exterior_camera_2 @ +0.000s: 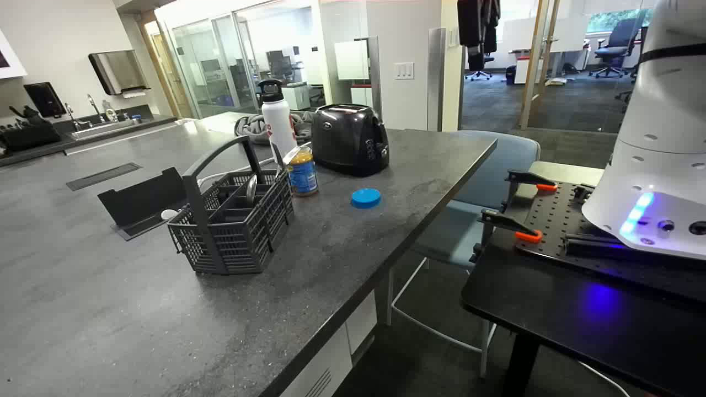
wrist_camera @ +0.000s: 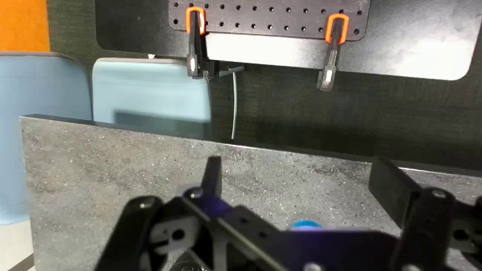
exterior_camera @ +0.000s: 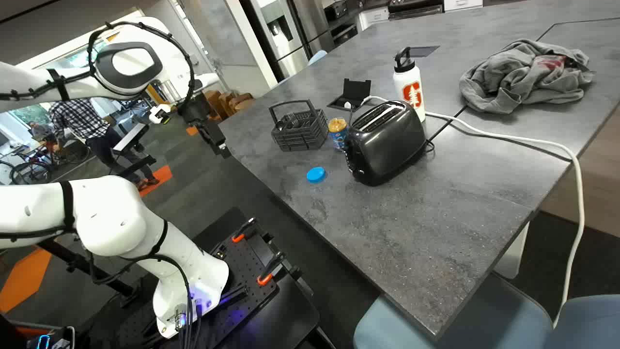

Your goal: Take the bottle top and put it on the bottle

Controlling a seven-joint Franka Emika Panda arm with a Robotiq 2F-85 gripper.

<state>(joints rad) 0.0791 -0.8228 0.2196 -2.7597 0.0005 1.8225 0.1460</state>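
Blue bottle top (exterior_camera_2: 365,197) lies near the bottle (exterior_camera_2: 303,176).

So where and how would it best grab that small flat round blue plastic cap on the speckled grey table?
Take the cap by opposite sides of its rim, probably straight down from above with the open black pincer. It lies flat on the table, so its low side wall seems the part to squeeze; the shiny black toaster stands apart.

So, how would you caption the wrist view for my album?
Open hand, with the blue bottle top partly hidden behind it on the grey countertop.
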